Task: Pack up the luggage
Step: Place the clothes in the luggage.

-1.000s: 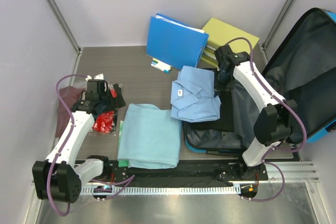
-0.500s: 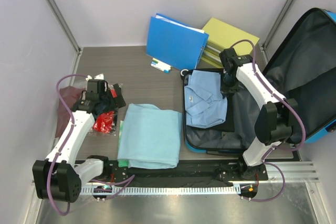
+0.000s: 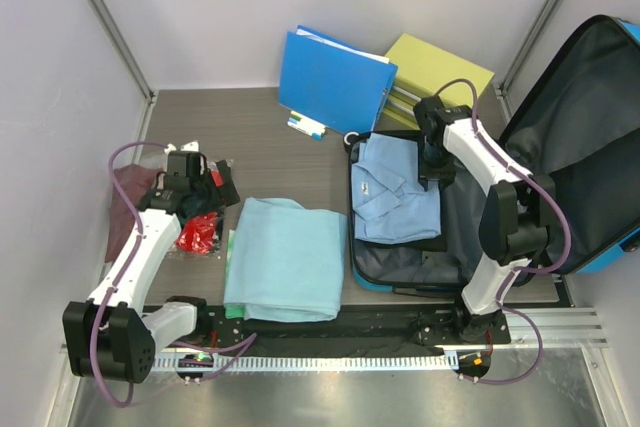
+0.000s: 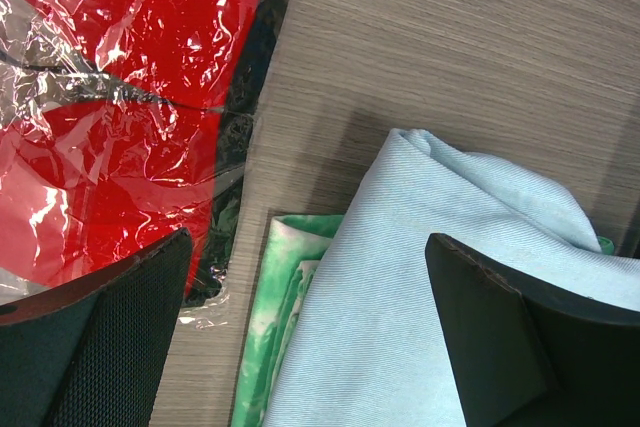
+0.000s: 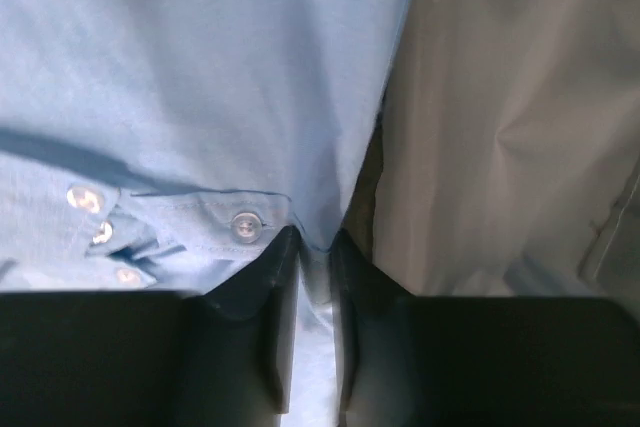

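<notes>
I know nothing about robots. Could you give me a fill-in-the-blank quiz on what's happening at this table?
1. The right gripper is letting go of a blue ____.
2. That garment lies inside the open ____.
3. The left gripper hangs wide ____ near a red packet.
4. The folder by the back wall is ____.
Missing words: shirt; luggage; open; blue.
</notes>
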Controlling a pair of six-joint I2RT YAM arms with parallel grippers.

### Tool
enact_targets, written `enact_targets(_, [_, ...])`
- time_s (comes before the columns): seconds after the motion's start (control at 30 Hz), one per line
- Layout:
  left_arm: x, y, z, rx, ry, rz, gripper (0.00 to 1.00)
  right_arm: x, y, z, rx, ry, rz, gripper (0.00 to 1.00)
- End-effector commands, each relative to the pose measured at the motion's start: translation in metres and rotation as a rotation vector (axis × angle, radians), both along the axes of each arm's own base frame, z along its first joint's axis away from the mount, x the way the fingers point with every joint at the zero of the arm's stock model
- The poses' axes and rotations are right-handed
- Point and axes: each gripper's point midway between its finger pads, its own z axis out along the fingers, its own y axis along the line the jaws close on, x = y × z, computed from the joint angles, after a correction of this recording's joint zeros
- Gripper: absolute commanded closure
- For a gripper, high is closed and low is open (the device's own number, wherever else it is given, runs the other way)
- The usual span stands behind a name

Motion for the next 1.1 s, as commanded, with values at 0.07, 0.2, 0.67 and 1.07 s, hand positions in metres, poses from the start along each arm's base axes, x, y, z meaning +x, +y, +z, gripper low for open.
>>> enact_targets(0.07, [0.016, -0.002, 0.017, 0.004, -0.06, -0.018, 0.0, 0.018, -0.027, 0.037, -0.151, -0.106, -0.07, 0.35])
enact_targets(0.2, [0.017, -0.002, 0.019, 0.003, -0.063, -0.017, 0.0, 0.025, -0.032, 0.08, -0.194, -0.195, -0.081, 0.29])
enact_targets(0.67, [-0.001, -0.002, 0.005, -0.003, -0.021, -0.014, 0.0, -0.031, 0.227, 0.1, 0.428, -0.218, 0.384, 0.3])
enact_targets(1.07, [-0.022, -0.001, -0.017, -0.04, 0.058, 0.059, 0.0, -0.139, 0.318, 0.035, 0.487, 0.017, 0.752, 0.3])
